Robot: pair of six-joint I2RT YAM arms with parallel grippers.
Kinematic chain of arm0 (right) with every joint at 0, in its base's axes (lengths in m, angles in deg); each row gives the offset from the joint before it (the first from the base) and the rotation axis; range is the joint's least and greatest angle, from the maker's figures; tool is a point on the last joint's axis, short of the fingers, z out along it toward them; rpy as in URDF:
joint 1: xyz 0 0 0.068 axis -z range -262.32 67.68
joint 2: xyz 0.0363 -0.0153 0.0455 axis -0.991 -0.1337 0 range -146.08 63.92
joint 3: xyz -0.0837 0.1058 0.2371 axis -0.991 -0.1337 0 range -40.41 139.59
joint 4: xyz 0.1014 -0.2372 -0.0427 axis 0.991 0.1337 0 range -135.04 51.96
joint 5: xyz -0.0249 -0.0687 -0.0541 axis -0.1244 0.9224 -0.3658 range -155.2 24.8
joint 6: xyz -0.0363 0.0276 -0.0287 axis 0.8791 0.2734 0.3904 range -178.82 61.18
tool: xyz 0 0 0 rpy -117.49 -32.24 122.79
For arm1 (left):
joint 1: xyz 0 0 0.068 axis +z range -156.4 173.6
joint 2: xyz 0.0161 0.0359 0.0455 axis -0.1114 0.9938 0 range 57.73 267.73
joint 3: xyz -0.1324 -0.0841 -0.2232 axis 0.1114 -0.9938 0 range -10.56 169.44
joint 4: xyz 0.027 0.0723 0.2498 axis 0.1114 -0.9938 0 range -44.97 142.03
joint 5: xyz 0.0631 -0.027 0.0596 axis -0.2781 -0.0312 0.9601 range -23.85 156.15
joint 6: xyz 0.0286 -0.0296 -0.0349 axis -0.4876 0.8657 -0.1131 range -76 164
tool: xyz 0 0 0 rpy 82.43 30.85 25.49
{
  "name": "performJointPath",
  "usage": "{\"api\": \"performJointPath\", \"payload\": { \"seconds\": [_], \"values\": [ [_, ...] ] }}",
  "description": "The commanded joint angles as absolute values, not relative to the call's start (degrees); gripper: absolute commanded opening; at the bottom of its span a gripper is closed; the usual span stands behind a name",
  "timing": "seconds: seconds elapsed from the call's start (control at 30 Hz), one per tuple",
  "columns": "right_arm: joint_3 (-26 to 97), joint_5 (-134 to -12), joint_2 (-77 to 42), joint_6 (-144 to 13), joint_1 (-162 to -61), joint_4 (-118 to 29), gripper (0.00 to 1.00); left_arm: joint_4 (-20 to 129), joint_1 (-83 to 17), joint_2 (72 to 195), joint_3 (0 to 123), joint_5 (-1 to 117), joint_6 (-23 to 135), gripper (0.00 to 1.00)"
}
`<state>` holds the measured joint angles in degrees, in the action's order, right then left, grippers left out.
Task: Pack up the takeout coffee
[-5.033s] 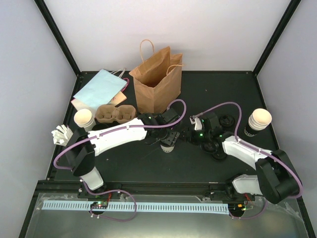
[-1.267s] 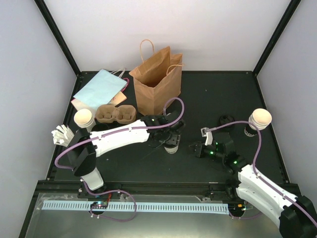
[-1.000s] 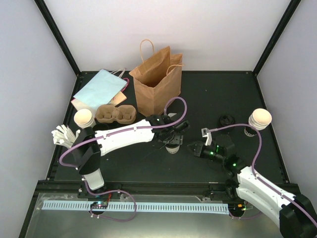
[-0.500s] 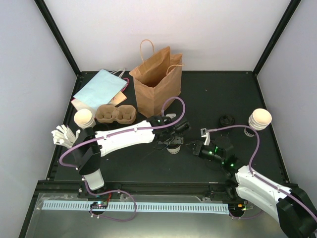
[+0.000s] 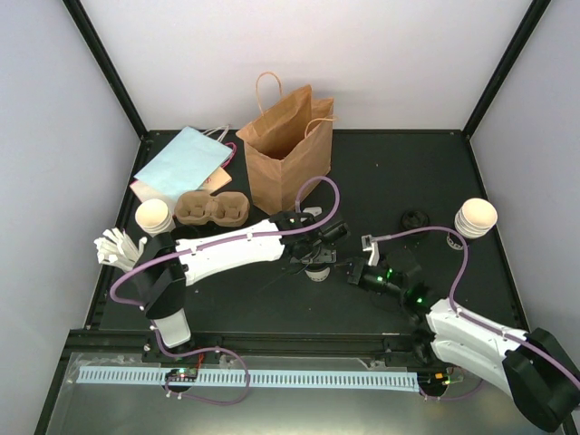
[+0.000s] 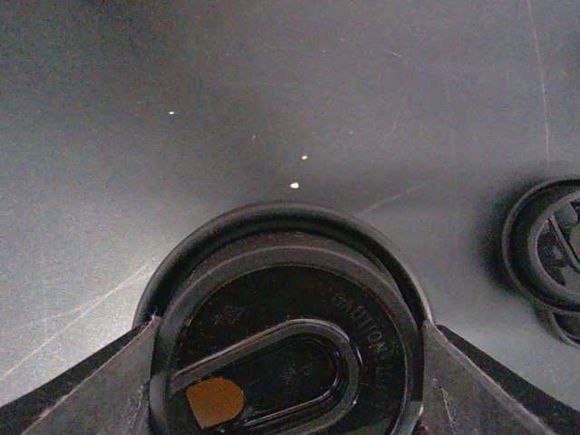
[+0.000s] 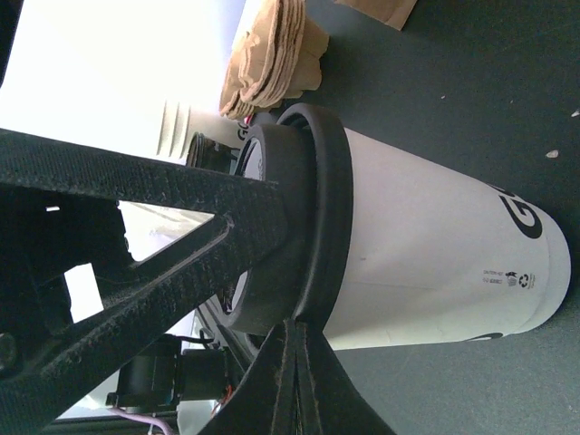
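Observation:
A takeout coffee (image 5: 316, 270), a white paper cup (image 7: 426, 263) with black print and a round black lid (image 6: 285, 335), stands upright on the black table just in front of the brown bag (image 5: 288, 149). My left gripper (image 5: 313, 257) reaches down over it. Its fingers (image 6: 118, 385) press both sides of the lid rim, so it is shut on the cup. My right gripper (image 5: 346, 270) is shut with nothing in it. Its tip (image 7: 302, 324) touches the lid's rim from the right.
A cardboard cup carrier (image 5: 211, 208) and a pale-blue bag (image 5: 181, 163) lie at the back left. Stacks of open cups stand at the left (image 5: 153, 217) and the right (image 5: 475, 217). Loose black lids (image 5: 414, 220) (image 6: 548, 245) lie right of the cup.
My shut right gripper has slid left until its tip meets the cup's lid. The left gripper and the cup have stayed almost in place.

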<state>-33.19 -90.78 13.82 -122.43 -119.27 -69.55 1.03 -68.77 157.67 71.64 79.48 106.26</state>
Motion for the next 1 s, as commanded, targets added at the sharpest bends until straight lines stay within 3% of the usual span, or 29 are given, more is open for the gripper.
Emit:
{"api": "performJointPath", "payload": {
  "seconds": [0.0,0.53,0.97],
  "values": [
    [-31.3,-89.5,12.6,-122.9,-119.9,-73.5,0.01,-0.9,-69.6,159.9,73.0,76.9,107.5,0.73],
    [-31.9,-89.1,18.6,-122.0,-120.1,-70.0,0.01,-1.3,-69.7,160.6,73.5,76.8,107.2,0.72],
    [-30.4,-91.1,11.1,-122.2,-120.1,-75.9,0.01,-1.2,-70.0,161.2,74.3,76.3,106.8,0.72]
  ]
}}
